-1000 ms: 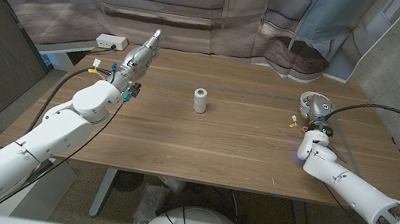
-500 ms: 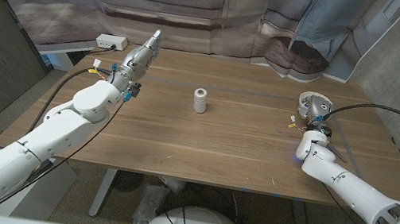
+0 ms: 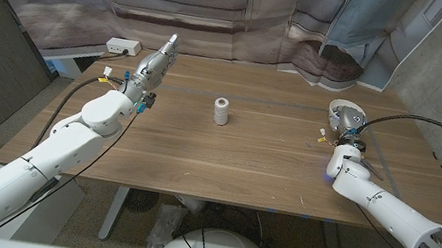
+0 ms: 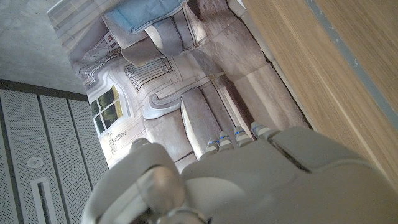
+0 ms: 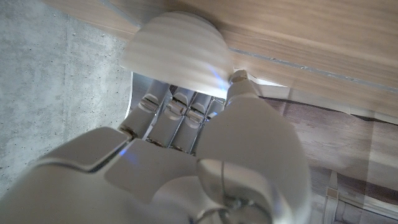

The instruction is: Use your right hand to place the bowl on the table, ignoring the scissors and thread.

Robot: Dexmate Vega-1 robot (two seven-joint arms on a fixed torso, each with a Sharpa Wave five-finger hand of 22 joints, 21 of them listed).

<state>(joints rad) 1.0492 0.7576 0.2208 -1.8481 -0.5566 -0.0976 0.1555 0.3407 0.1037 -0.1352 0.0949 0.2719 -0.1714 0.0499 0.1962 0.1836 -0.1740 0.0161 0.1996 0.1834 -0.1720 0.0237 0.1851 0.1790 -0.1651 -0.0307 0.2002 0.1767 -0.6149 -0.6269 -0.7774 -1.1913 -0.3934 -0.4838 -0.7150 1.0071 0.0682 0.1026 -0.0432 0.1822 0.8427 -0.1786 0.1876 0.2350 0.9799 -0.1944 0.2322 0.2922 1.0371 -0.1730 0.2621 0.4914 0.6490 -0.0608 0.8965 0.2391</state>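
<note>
Bowl, plain white and ribbed, sits gripped in right hand.

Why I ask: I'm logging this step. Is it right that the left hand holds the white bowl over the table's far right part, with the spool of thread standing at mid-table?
Not quite: the right hand holds the white bowl, not the left, as the right wrist view shows. The left hand is elsewhere, holding nothing. The spool of thread stands at mid-table.
</note>
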